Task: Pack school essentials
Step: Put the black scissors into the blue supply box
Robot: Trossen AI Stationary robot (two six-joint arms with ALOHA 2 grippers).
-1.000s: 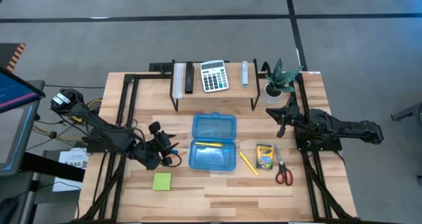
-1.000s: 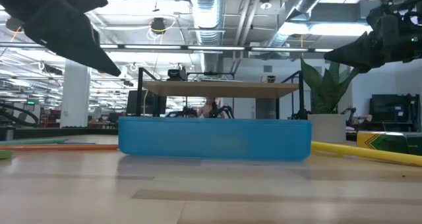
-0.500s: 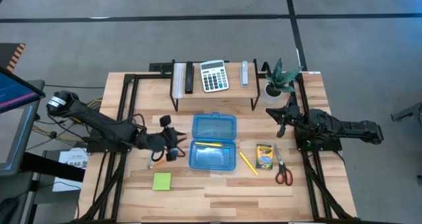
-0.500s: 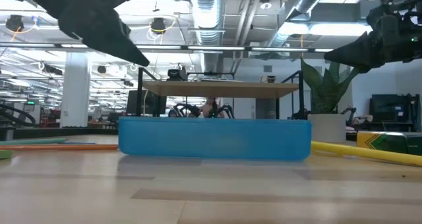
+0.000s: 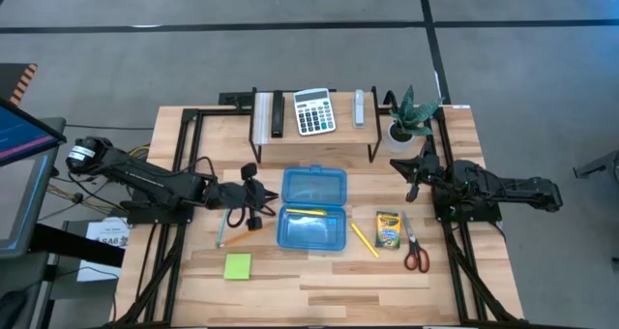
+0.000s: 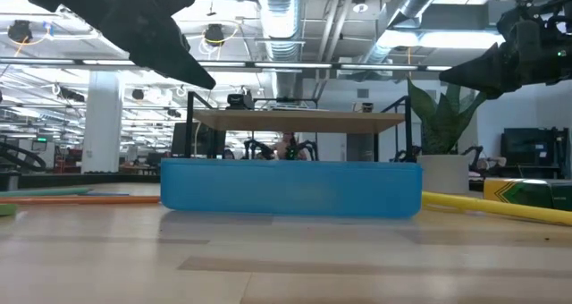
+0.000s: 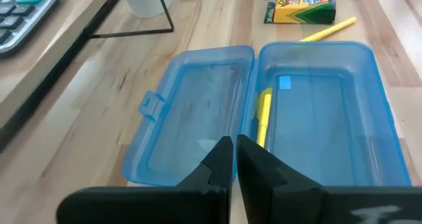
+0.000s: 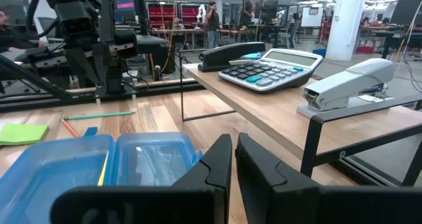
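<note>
The table carries four pencils: two yellow, one (image 5: 305, 213) in the box and one (image 5: 364, 239) beside it, one green (image 8: 99, 116) and one orange (image 8: 69, 127). There is one open blue box (image 5: 312, 208), one blue eraser (image 7: 284, 83), one green sticky-note pad (image 5: 238, 266), one crayon box (image 5: 387, 228) and one pair of scissors (image 5: 415, 250). At the far edge stand one calculator (image 5: 313, 110), two staplers, black (image 5: 277, 114) and white (image 5: 359, 107), and one potted plant (image 5: 406, 116).

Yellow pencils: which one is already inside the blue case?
The yellow pencil lying in the case's tray; the other yellow pencil lies on the table beside the crayon box.
</note>
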